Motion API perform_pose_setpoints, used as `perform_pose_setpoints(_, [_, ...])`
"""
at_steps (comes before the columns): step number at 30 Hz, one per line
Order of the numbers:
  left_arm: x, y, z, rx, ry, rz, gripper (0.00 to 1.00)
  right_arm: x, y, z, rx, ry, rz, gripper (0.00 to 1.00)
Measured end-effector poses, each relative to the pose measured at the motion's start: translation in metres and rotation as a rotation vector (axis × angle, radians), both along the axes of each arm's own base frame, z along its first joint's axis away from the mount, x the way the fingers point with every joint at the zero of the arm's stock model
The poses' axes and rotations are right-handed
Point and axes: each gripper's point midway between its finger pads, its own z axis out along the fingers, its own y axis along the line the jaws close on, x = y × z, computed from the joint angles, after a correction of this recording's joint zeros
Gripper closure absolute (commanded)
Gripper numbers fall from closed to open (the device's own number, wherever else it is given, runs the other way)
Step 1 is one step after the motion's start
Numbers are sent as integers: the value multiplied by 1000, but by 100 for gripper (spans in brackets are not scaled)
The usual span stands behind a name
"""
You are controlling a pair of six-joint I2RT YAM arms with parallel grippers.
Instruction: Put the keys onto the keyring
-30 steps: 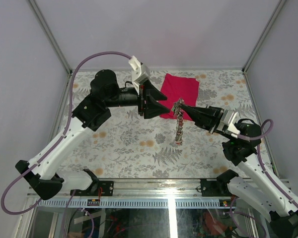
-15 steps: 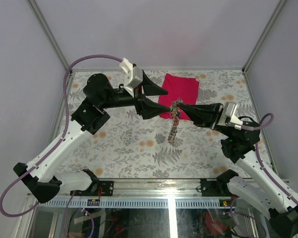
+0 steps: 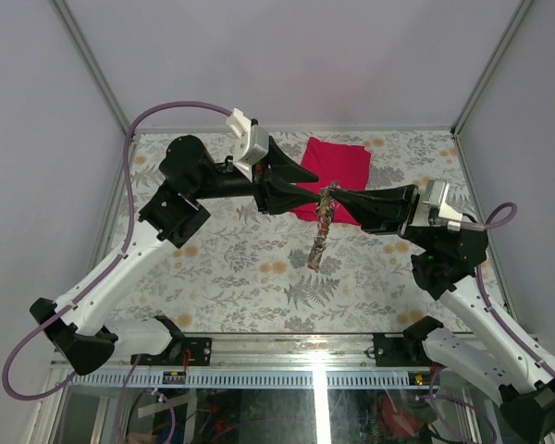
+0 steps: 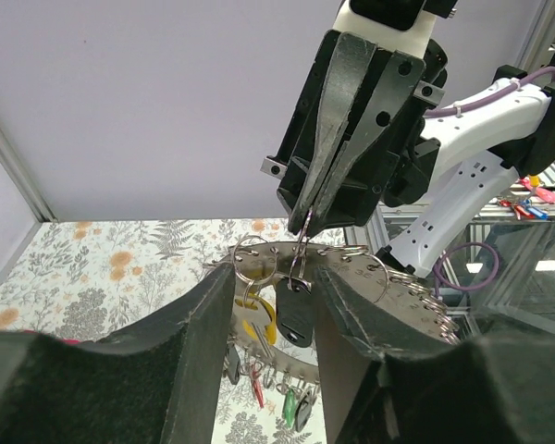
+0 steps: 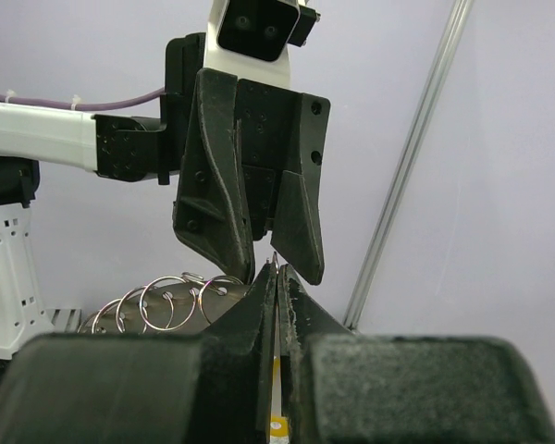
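The keyring (image 3: pixel 320 236), a wide grey metal band with holes and small split rings, hangs edge-on above the floral table. My right gripper (image 3: pixel 333 193) is shut on a thin wire ring at the band's top (image 5: pixel 277 273). From that ring hangs a black key (image 4: pixel 295 319), with a yellow key (image 4: pixel 259 324) beside it. Red (image 4: pixel 256 384) and green (image 4: pixel 289 407) keys dangle from the band's lower edge. My left gripper (image 4: pixel 272 273) faces the right one, open, its fingers (image 5: pixel 224 203) either side of the black key and the band's top.
A red folded cloth (image 3: pixel 338 166) lies on the table behind the grippers. Pale walls and slanted aluminium posts (image 3: pixel 92 69) enclose the table. A metal rail (image 3: pixel 287 347) runs along the near edge, by the arm bases.
My left gripper has lifted slightly and now straddles the top of the keyring; its jaws widened, then narrowed. The right gripper has lifted slightly, and the hanging keyring has swung left.
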Motion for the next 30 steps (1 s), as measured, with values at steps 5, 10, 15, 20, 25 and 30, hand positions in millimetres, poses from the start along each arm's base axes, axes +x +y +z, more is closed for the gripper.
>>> perform_pose_setpoints(5, [0, -2, 1, -6, -9, -12, 67, -2, 2, 2, 2, 14, 24, 100])
perform_pose_setpoints(10, [0, -6, -4, 1, -7, -38, 68, -2, 4, 0, 0, 34, 39, 100])
perform_pose_setpoints(15, [-1, -7, -5, 3, -10, -55, 72, 0, 5, 1, 2, 45, 47, 100])
perform_pose_setpoints(20, [-3, -7, -3, -2, -13, -66, 77, 1, 6, 2, 4, 49, 54, 100])
perform_pose_setpoints(25, [-4, -7, -2, -7, -15, -73, 88, 3, 8, 0, 2, 60, 58, 100])
perform_pose_setpoints(30, [-6, -7, -2, -7, -13, -85, 100, 3, 8, 0, 3, 64, 60, 100])
